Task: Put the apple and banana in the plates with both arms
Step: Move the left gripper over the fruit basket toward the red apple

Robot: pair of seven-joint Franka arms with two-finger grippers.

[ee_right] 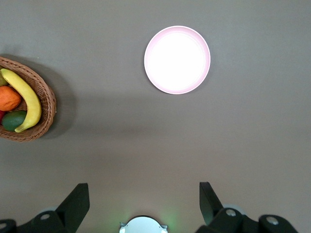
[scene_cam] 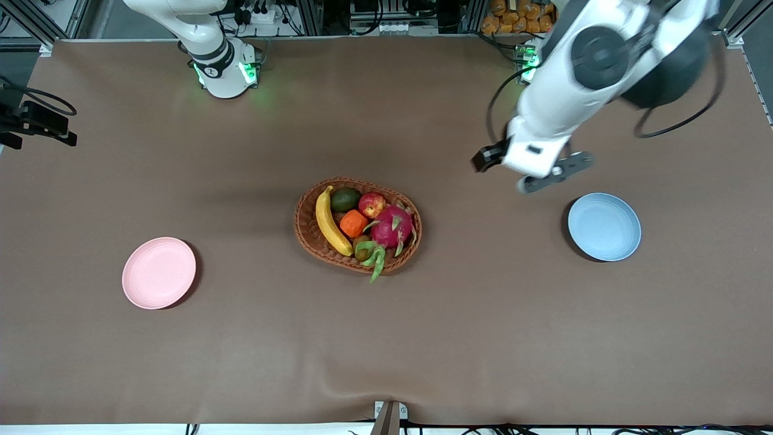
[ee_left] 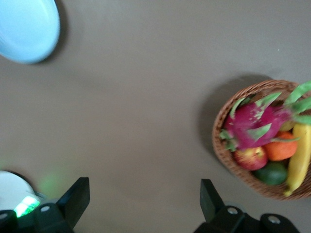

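The apple (scene_cam: 372,204) and the banana (scene_cam: 331,222) lie in a brown wicker basket (scene_cam: 309,240) at the table's middle. The pink plate (scene_cam: 158,273) sits toward the right arm's end and the blue plate (scene_cam: 604,226) toward the left arm's end; both hold nothing. My left gripper (scene_cam: 526,174) hangs open and empty over bare table between the basket and the blue plate. Its wrist view (ee_left: 145,194) shows the apple (ee_left: 250,158), banana (ee_left: 299,160) and blue plate (ee_left: 24,29). My right gripper (ee_right: 145,196) is open and empty, at the front view's left edge; it sees the pink plate (ee_right: 177,59) and banana (ee_right: 24,97).
The basket also holds a pink dragon fruit (scene_cam: 392,226), an orange fruit (scene_cam: 353,223), a green avocado (scene_cam: 345,199) and small kiwis (scene_cam: 362,246). Brown cloth covers the table.
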